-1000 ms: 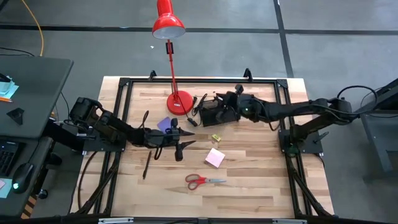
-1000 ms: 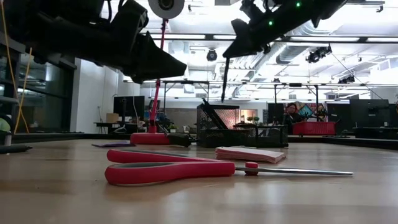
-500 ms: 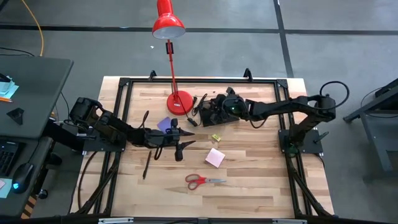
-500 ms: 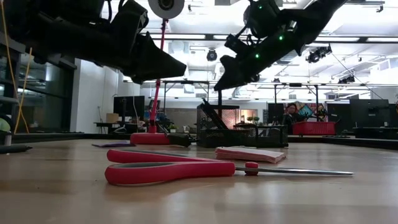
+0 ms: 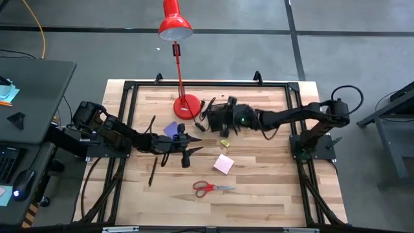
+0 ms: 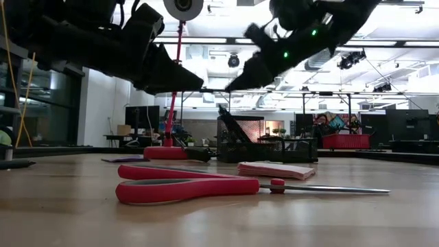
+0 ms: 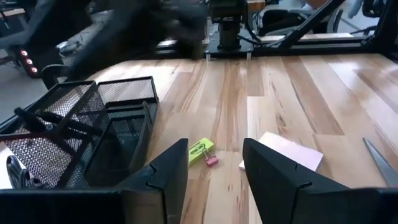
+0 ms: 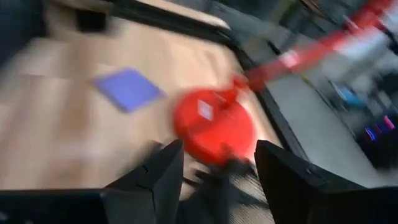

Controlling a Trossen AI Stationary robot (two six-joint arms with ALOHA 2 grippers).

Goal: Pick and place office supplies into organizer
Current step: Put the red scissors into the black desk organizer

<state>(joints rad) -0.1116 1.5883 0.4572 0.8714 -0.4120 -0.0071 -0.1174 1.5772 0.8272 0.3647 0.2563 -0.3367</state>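
**Right claw over the organizer, loose stuff all lies toward the front**

The right gripper [image 5: 223, 118] hangs above the black mesh organizer [image 5: 218, 115] with its fingers apart and nothing between them. The left gripper [image 5: 187, 152] hovers mid-table, also spread and empty. What matters next, I'd guess: the yellow-green block [image 5: 224, 143] sits just in front of the organizer, about between the two claws. The pink note pad [image 5: 224, 164] lies further forward, nearer the left claw. The scissors [image 5: 211, 188] lie crosswise, blades pointing toward the right arm's side.
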